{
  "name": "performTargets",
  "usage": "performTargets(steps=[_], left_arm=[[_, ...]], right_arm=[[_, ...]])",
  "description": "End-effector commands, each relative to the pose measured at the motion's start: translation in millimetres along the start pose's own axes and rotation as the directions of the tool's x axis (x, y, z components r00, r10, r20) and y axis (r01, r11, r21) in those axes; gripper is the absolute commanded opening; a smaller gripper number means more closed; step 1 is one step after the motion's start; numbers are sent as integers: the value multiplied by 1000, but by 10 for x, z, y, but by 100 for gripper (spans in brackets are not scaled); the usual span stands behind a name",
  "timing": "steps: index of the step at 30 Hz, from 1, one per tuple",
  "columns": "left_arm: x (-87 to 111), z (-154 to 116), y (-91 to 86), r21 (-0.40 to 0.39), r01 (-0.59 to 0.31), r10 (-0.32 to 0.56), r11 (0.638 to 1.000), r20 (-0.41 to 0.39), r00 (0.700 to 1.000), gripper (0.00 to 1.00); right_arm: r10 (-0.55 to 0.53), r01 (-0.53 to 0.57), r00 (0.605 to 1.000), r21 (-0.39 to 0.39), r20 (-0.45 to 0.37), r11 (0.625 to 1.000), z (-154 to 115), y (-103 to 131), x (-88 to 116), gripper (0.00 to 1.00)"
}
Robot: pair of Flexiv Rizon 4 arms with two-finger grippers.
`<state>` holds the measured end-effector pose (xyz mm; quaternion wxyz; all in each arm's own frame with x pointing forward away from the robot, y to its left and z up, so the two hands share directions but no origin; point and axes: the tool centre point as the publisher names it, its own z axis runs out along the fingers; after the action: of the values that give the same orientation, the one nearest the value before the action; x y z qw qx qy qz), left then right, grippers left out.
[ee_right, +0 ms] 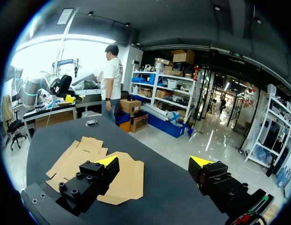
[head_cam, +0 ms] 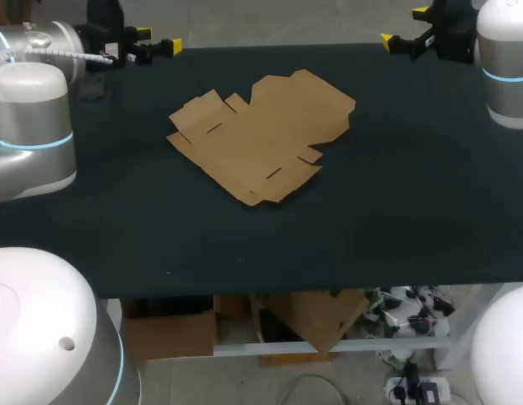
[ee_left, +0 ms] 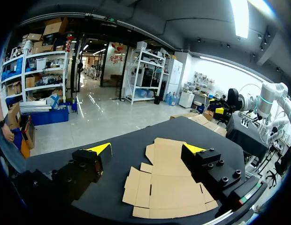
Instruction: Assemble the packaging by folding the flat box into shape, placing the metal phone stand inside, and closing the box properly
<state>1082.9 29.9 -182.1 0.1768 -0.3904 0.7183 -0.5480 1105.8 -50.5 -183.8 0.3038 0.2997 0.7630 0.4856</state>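
Observation:
A flat, unfolded brown cardboard box (head_cam: 261,135) lies on the dark table (head_cam: 413,194), a little left of the middle and toward the back. My left gripper (head_cam: 158,45) hangs open at the back left, above the table's far edge and apart from the box. At the back right my right gripper (head_cam: 401,36) also stands open, with nothing in it. In the left wrist view the box (ee_left: 166,183) lies ahead of and below the open fingers (ee_left: 149,149). In the right wrist view the box (ee_right: 89,161) lies beside the open gripper (ee_right: 155,161). The metal phone stand shows in the right wrist view.
The metal phone stand (ee_right: 91,122) sits near the table's far edge in the right wrist view. Dark table surface surrounds the box on every side.

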Motion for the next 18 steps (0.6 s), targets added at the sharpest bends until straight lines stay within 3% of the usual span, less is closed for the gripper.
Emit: performTargets(steps=[1,18], left_arm=[[1,4,1,1,0,0,1000,1,1000,100],[22,6,-40,-10,-12,12,1000,1,1000,100]], right_arm=[[0,0,1000,-3,2,1000,-5,-4,7,100],[0,0,1000,-3,2,1000,-5,-4,7,100]])
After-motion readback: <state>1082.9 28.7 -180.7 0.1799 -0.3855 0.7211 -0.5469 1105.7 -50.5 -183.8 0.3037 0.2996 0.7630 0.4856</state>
